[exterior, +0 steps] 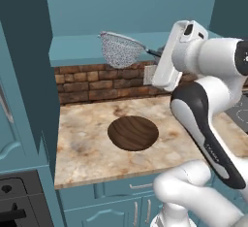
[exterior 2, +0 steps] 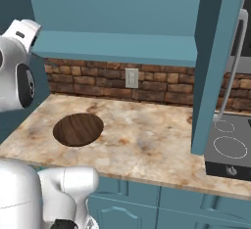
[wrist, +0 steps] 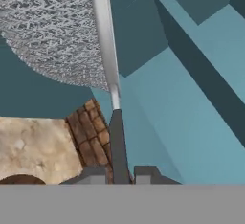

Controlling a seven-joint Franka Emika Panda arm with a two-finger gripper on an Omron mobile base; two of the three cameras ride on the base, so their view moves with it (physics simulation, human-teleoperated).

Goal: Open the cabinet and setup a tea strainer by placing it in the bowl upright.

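- In the left base view you see the tea strainer (exterior: 120, 49) held up in the air in front of the open cabinet (exterior: 87, 8), above the bowl (exterior: 133, 133) – mesh to the left, dark handle going right toward the hand.
- In the hand view the gripper (wrist: 119, 174) is nearly closed on the strainer's dark handle; the fingertips (wrist: 146, 173) stand on both sides of it.
- The right base view shows you the bowl on the counter (exterior 2: 147, 140), the open cabinet door (exterior 2: 215, 61) and a stovetop (exterior 2: 228, 149) – this side barely appears in the left view.

Brick backsplash (exterior 2: 98, 83), marble countertop (exterior 2: 147, 140), stovetop (exterior 2: 228, 149)
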